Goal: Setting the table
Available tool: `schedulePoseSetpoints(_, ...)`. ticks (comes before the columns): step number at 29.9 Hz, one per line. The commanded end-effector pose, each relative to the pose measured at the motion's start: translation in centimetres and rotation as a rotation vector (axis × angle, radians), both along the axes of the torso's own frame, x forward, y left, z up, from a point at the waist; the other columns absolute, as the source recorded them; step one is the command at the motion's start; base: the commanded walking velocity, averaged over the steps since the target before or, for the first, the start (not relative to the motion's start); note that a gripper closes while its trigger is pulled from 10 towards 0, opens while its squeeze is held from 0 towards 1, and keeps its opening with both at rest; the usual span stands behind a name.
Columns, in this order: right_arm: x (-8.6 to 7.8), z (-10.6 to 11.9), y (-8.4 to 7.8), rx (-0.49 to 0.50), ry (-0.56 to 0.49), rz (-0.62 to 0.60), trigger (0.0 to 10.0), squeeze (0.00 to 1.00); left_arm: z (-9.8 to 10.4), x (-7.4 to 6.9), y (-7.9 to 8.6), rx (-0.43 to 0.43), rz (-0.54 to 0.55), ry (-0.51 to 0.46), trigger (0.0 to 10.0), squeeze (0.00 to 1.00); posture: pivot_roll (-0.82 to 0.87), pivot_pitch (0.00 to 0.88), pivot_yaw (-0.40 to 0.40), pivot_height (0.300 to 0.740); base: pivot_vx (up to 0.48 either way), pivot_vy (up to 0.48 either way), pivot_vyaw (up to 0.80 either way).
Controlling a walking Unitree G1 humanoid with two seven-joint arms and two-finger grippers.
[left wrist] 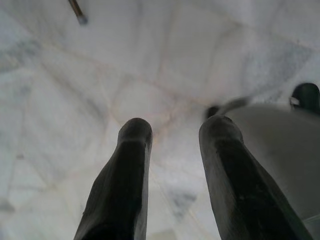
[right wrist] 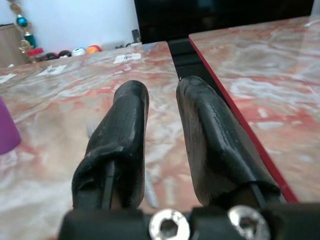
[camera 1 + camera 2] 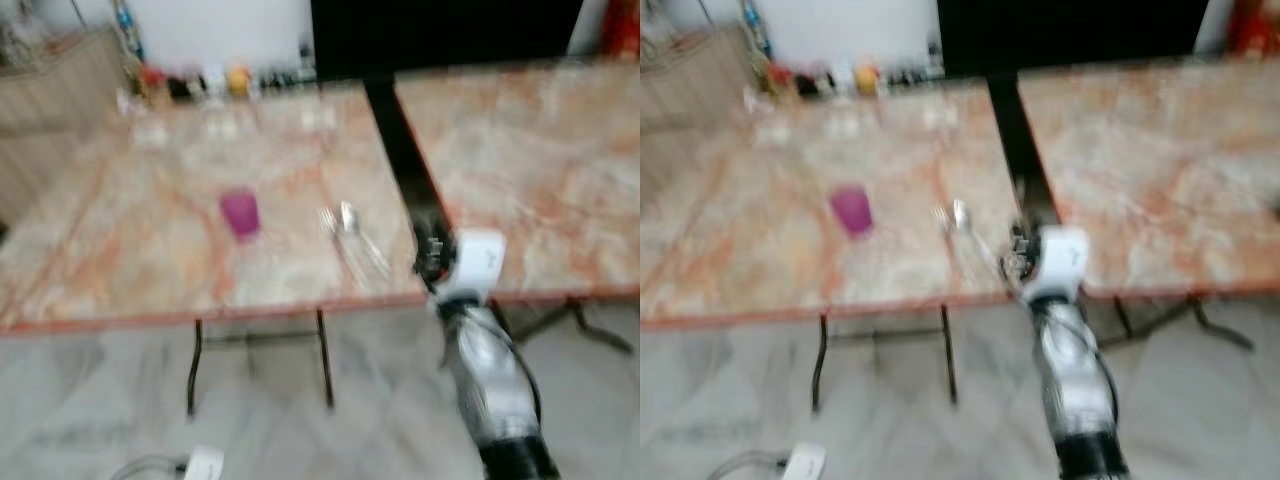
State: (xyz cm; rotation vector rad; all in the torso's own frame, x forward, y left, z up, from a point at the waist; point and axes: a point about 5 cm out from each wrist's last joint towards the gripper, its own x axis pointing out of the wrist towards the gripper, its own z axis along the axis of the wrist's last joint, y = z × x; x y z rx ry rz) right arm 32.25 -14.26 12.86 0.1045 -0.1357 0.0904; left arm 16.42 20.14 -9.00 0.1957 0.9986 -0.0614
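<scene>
So, going left to right: the left gripper [image 1: 172, 165] hangs down by the marble floor [image 1: 75, 100], its two black fingers a moderate gap apart with nothing between them. On the left marble table [image 3: 120, 260] there's a purple cup [image 3: 240, 213] standing upright about mid-table, and a bit to its right a fork [image 3: 335, 235] and spoon [image 3: 358, 232] lying side by side, handles pointing toward the near edge. It's all blurry, so don't ask me for finer detail. Some flat white cards [image 3: 225, 125] and small colourful bits sit along the far edge. The right gripper [image 2: 160, 135] is raised at the near edge of that table, next to the dark gap before the second table [image 3: 540, 170], fingers slightly parted and holding nothing, with the cutlery just ahead and a little left of it. My guess on handling: the fork and spoon are light, stiff and slick metal lying flat on a hard top, so they'll be fiddly to get under; I'd pinch across the handle near the middle, one at a time. The cup looks like light plastic, so an easy grab around the body should do.
</scene>
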Motion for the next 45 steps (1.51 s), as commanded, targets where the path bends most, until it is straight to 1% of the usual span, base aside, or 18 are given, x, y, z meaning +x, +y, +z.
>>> schedulePoseSetpoints(1, 0.3, 0.6, 0.9, 0.009, -0.019, 0.019, 10.0, 0.0, 0.3, 0.3, 0.7, 0.013, 0.012, -0.021, 10.0, 0.0, -0.1, 0.0, 0.04, 0.74, 0.0, 0.0, 0.0)
schedulePoseSetpoints(2, 0.3, 0.4, 0.6, 0.014, -0.013, 0.003, 10.0, 0.0, 0.4, 0.6, 0.7, 0.009, 0.014, -0.034, 10.0, 0.0, -0.1, 0.0, 0.042, 0.74, 0.0, 0.0, 0.0)
schedulePoseSetpoints(7, 0.3, 0.2, -0.1, 0.015, -0.003, -0.028, 10.0, 0.0, 0.5, 0.9, 0.4, -0.001, 0.012, -0.038, 10.0, 0.0, -0.1, 0.0, 0.043, 0.74, 0.0, 0.0, 0.0)
schedulePoseSetpoints(12, 0.3, 0.2, -0.5, 0.013, 0.001, -0.043, 10.0, 0.0, 0.6, 1.2, 0.1, -0.012, 0.005, -0.05, 10.0, 0.0, -0.1, 0.0, 0.041, 0.74, 0.055, 0.0, 0.0)
schedulePoseSetpoints(21, 0.4, 0.2, -0.4, 0.011, 0.004, -0.041, 10.0, 0.0, 0.8, 1.6, 0.2, -0.014, 0.008, -0.064, 10.0, 0.0, -0.1, 0.0, 0.043, 0.74, 0.284, 0.0, 0.0)
schedulePoseSetpoints(37, 0.4, 0.0, -0.5, 0.011, 0.013, -0.037, 10.0, 0.0, 1.0, 1.8, 0.1, -0.018, 0.005, -0.076, 10.0, 0.0, -0.1, 0.003, 0.045, 0.74, 0.318, 0.0, 0.0)
schedulePoseSetpoints(40, 0.4, -0.1, -0.4, 0.008, 0.02, -0.028, 10.0, 0.0, 1.0, 1.9, 0.2, -0.013, 0.004, -0.075, 10.0, 0.0, -0.1, 0.003, 0.044, 0.74, 0.0, 0.0, 0.0)
schedulePoseSetpoints(41, 0.4, -0.2, -0.2, 0.005, 0.029, -0.013, 10.0, 0.34, 1.0, 1.9, 0.2, -0.012, 0.002, -0.075, 10.0, 0.0, -0.1, 0.003, 0.044, 0.74, 0.0, 0.0, 0.0)
schedulePoseSetpoints(42, 0.5, -0.3, -0.2, 0.005, 0.034, -0.006, 10.0, 0.87, 1.0, 1.8, 0.2, -0.012, 0.002, -0.075, 10.0, 0.0, -0.1, 0.003, 0.044, 0.74, 0.0, 0.0, 0.0)
schedulePoseSetpoints(43, 0.5, -0.4, -0.1, 0.0, 0.044, 0.003, 10.0, 1.0, 0.9, 1.8, 0.2, -0.013, 0.002, -0.075, 10.0, 0.0, -0.1, 0.004, 0.045, 0.74, 0.0, 0.0, 0.0)
schedulePoseSetpoints(45, 0.6, -0.6, 0.0, -0.012, 0.057, 0.014, 10.0, 1.0, 0.9, 1.8, 0.2, -0.013, 0.002, -0.074, 10.0, 0.0, -0.09, 0.003, 0.045, 0.74, 0.0, 0.0, 0.0)
